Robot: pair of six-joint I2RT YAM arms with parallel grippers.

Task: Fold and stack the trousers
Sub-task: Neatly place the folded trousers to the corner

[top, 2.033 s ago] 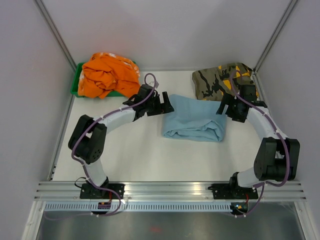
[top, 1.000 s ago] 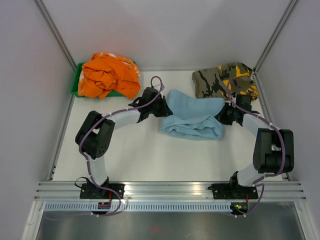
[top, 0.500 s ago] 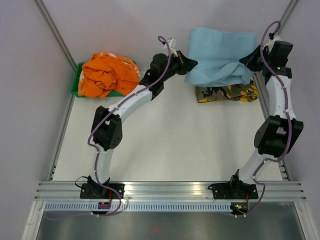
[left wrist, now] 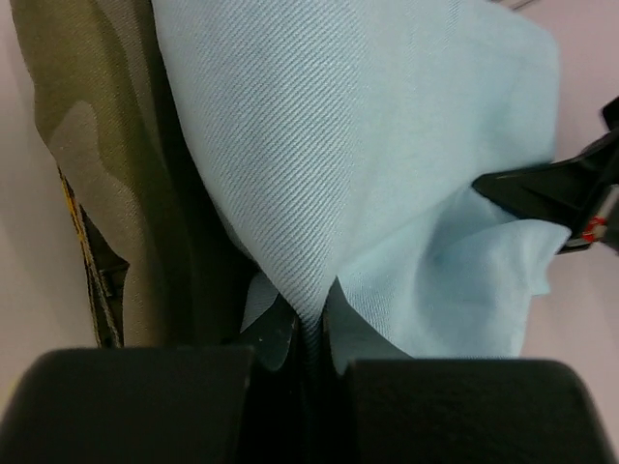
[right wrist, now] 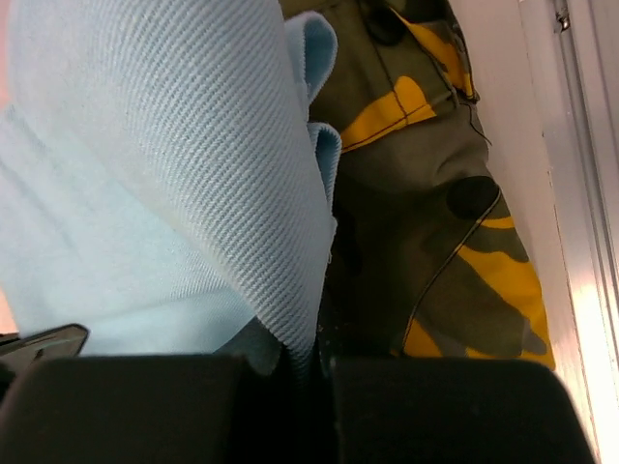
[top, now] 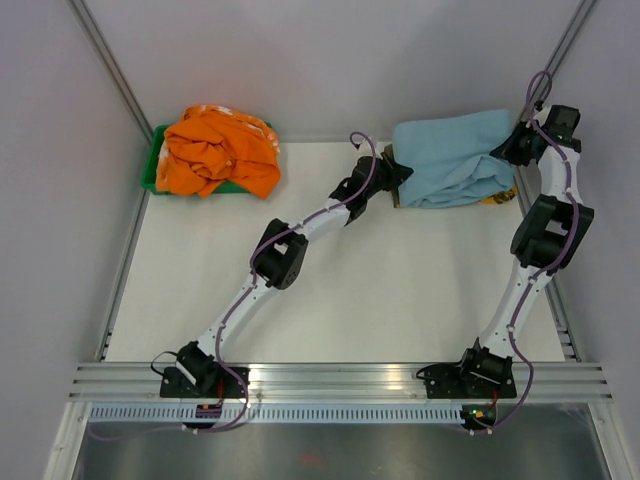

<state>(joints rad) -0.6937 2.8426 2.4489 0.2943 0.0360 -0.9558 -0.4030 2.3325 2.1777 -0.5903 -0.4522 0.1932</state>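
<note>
Overhead view. The folded light blue trousers are at the far right corner of the surface, stretched as a broad bundle between the two arms. Both arms reach out to that corner. The left pincer is at the left end of the bundle and the right pincer at its right end. The trousers lie over a camouflage garment and hide most of it. Only a yellow patch shows below the bundle's near right edge, and a dark strip shows below its left end. Whether the bundle rests on that garment or hangs just above it cannot be told. At the far left corner an orange garment is heaped in a green tray, well apart from the trousers.

Left wrist view. The jaws are together, clamped on a narrow fold of blue cloth that fans out away from them. The camouflage garment lies to the left of the fold.

Right wrist view. The jaws are likewise clamped on a pinch of the blue cloth. The camouflage garment, with its yellow patches, lies just beside and beneath the cloth, next to the right edge of the surface.
</note>
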